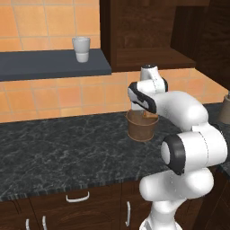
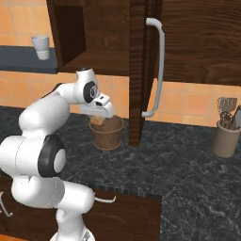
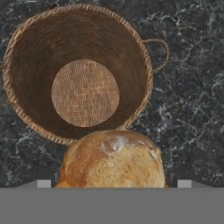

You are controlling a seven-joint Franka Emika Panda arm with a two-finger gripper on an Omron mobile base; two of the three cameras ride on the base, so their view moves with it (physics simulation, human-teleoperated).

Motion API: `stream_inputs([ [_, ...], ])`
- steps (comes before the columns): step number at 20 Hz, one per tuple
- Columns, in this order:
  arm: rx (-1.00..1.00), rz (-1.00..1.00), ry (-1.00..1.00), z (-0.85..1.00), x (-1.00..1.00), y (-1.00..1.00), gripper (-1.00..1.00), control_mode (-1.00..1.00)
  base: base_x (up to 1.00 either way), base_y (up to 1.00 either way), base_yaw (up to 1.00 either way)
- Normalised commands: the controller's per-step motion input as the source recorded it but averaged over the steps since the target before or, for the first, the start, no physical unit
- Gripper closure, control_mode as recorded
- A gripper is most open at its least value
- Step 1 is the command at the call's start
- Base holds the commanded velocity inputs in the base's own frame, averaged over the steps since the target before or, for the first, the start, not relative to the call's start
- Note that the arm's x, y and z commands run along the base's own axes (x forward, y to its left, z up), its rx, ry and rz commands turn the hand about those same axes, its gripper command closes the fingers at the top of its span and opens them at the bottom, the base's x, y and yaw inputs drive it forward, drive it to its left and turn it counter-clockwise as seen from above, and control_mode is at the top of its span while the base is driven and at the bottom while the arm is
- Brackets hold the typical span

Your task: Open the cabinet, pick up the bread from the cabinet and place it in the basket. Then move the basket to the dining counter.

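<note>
A: Where is the bread (image 3: 113, 159)?
B: Clamped in the gripper (image 3: 114, 183), jaws spread wide around it, hanging just above the basket (image 3: 26, 105) rim on the black counter (image 1: 58, 143).
A: Why there?
B: Apparently lined up for the drop; the cabinet (image 2: 146, 70) door stands open beside the basket.

Black veined counter (image 1: 58, 143) is carrying the basket (image 1: 141, 128), which is sitting upright directly on it near the back wall, just beside the open cabinet door's lower edge. A utensil crock (image 2: 226, 139) is standing on the same counter, well apart to the right. Grey wall shelf (image 1: 45, 63) is holding a white cup (image 1: 81, 49).
</note>
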Motion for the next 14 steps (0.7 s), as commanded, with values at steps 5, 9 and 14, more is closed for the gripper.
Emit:
stream_inputs([
  [5,0.06,0.0,0.06,-0.58,0.62,-0.04,1.0,-1.0,0.0,0.0,0.0],
  [9,0.03,0.0,0.01,-0.54,0.52,0.0,1.0,-1.0,0.0,0.0,0.0],
  [14,0.0,0.0,0.0,-0.51,0.34,0.0,1.0,-1.0,0.0,0.0,0.0],
])
